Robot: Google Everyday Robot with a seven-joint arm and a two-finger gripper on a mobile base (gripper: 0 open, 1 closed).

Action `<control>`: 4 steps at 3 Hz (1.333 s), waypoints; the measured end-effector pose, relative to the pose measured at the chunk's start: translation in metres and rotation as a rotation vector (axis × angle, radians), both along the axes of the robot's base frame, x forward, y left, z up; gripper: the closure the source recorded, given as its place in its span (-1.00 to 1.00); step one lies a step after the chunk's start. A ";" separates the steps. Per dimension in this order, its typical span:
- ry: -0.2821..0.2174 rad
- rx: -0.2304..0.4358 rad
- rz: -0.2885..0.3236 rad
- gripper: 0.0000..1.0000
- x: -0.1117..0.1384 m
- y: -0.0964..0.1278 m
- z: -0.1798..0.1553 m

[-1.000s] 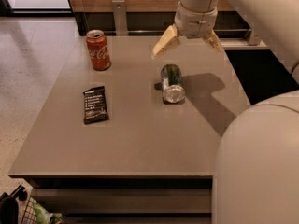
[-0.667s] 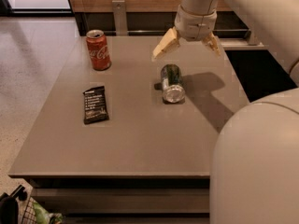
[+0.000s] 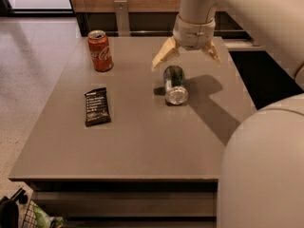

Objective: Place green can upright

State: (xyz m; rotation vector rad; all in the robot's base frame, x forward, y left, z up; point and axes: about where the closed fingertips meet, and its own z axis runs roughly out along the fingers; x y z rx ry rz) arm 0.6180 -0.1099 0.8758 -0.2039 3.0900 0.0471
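The green can [image 3: 174, 84] lies on its side near the middle of the grey table [image 3: 142, 141], its silver end facing the front. My gripper [image 3: 186, 57] hangs just above and behind the can, apart from it. Its two tan fingers [image 3: 162, 55] are spread wide and hold nothing. The gripper's shadow falls on the table to the right of the can.
A red cola can [image 3: 100, 50] stands upright at the table's back left. A dark snack bar [image 3: 97, 106] lies flat left of centre. My white arm and body fill the right side. A dark gap lies beyond the table's right edge.
My gripper has shifted slightly lower and closer over the green can. The can, cola can and snack bar have not moved.
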 end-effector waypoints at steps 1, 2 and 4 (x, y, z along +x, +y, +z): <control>-0.011 0.013 -0.023 -1.00 -0.007 0.001 -0.008; -0.028 0.056 -0.036 -1.00 -0.010 0.001 -0.015; -0.038 0.182 -0.039 -1.00 -0.005 0.005 -0.037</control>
